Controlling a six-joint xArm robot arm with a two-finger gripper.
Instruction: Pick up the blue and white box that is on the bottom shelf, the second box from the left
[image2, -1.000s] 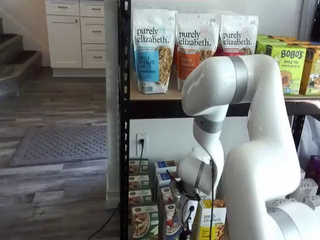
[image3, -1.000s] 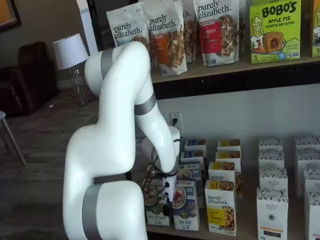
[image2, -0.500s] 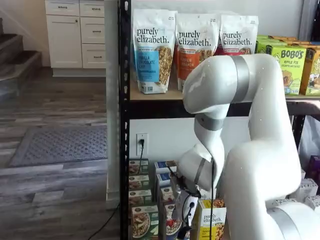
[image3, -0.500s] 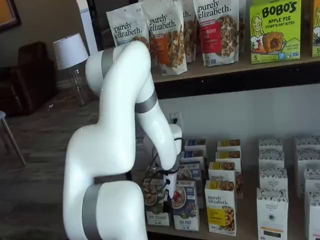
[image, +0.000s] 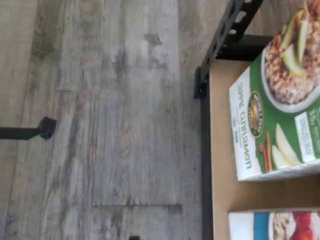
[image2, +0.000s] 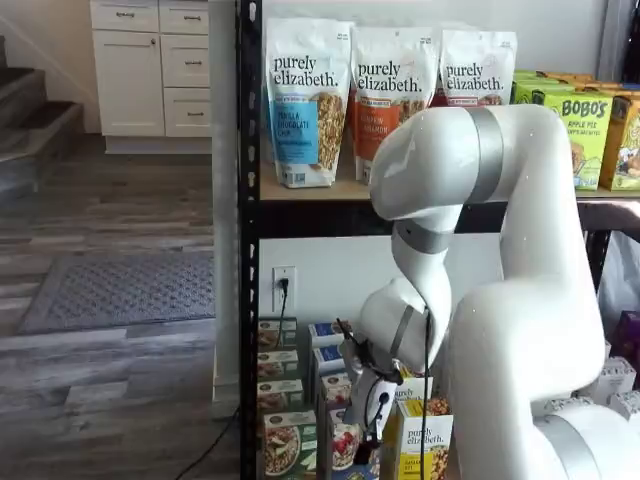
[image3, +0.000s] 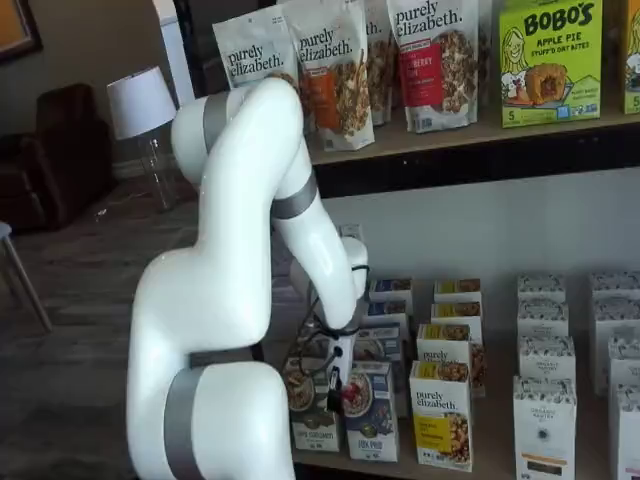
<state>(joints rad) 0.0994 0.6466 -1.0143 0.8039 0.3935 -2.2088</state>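
Arm (image3: 240, 300): smooth glossy white shell with grey joint bands, bent over in front of the rack in both shelf views, nearest the cameras.
Tool (image3: 334, 388): white body with dark fingers and a thin black cable beside it, hanging low just in front of the front row of cartons; I cannot tell whether the fingers are apart or together.
Blue and white box (image3: 370, 410): tall flat cardboard carton standing upright at the front edge of the bottom shelf, bowl with red berries on its face, partly behind the tool; the wrist view shows one corner of it (image: 274, 226).
Green carton (image: 277, 115): glossy cardboard with a bowl picture and apple slices, just beside the blue and white box.
Yellow carton (image3: 441, 415): upright, on the blue box's other side.
Bottom shelf (image: 225, 192): plain tan board in a black punched-steel frame.
Floor (image: 110, 115): grey wood-grain planks.
Granola bags (image2: 308, 100): soft pouches upright on the level above.
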